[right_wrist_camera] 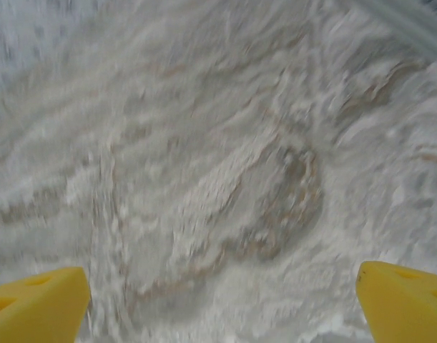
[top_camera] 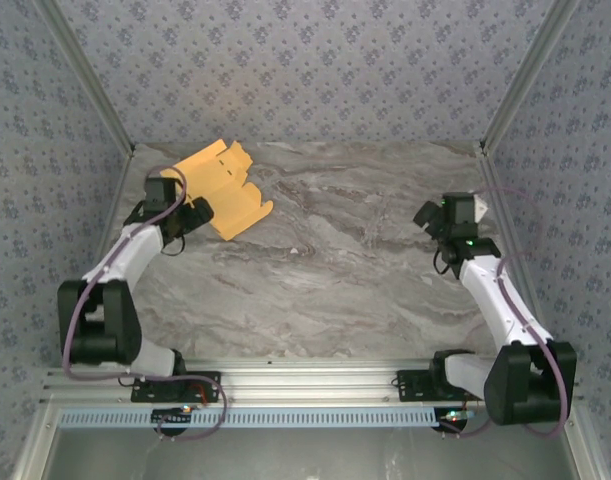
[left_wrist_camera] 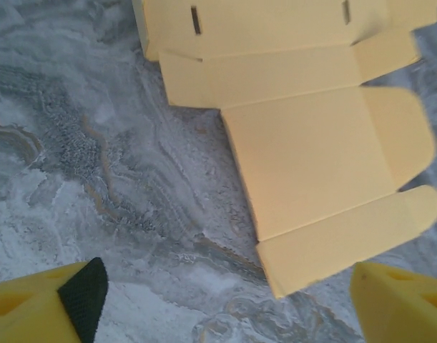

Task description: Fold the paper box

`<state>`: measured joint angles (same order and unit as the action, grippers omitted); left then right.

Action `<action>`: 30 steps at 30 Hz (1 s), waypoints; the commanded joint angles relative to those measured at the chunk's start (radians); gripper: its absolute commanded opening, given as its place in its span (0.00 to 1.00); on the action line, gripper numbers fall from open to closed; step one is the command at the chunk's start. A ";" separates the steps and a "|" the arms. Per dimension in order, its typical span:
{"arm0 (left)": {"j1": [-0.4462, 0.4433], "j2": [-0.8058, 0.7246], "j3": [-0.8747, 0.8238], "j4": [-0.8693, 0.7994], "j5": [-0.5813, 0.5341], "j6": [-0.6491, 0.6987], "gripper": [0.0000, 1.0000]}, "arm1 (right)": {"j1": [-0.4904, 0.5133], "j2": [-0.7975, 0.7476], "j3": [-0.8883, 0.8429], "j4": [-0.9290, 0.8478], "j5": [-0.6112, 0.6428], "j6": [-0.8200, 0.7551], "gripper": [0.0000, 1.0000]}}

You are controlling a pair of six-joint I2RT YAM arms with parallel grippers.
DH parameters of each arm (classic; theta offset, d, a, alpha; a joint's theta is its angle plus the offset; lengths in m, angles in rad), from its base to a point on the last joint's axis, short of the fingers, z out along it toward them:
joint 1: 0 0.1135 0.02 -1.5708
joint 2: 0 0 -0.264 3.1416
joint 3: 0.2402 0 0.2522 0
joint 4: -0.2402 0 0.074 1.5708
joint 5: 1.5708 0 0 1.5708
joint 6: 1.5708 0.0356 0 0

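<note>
Noted paper box [top_camera: 225, 190] lying opened out at far left of marble tabletop [top_camera: 335, 270]. Found left gripper [top_camera: 193, 217] just beside its near edge, right gripper [top_camera: 428, 214] well apart at right.

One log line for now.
paper box: unfolded, far left | left jaws: open, empty, near box | right jaws: open, empty, over table

yellow-orange die-cut cardboard paper box [top_camera: 225, 190]: on marble tabletop [top_camera: 365, 270], far-left corner | my left claw [top_camera: 197, 215]: just beside its near-left edge | my right claw [top_camera: 427, 215]: far right, well apart from it
</note>
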<state>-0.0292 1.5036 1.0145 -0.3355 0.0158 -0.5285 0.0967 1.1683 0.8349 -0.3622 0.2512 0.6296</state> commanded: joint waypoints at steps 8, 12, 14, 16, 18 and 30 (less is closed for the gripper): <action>-0.027 0.339 0.291 -0.116 -0.028 0.015 0.65 | 0.233 0.050 0.074 -0.125 0.174 -0.064 0.98; -0.040 0.406 0.320 -0.147 -0.016 0.020 0.53 | 0.271 0.066 0.091 -0.123 0.165 -0.073 0.98; -0.041 0.404 0.289 -0.130 -0.016 0.016 0.49 | 0.291 0.071 0.103 -0.135 0.185 -0.071 0.98; -0.041 0.392 0.254 -0.102 -0.016 0.014 0.37 | 0.306 0.070 0.104 -0.127 0.187 -0.070 0.98; -0.042 0.385 0.238 -0.083 -0.016 0.040 0.17 | 0.314 0.073 0.115 -0.124 0.174 -0.074 0.98; -0.170 0.098 0.077 -0.125 0.214 0.342 0.00 | 0.340 0.066 0.161 -0.106 -0.005 -0.107 0.98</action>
<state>-0.1570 1.6970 1.1236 -0.4450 0.0952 -0.2966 0.4309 1.2381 0.9733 -0.4713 0.3290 0.5552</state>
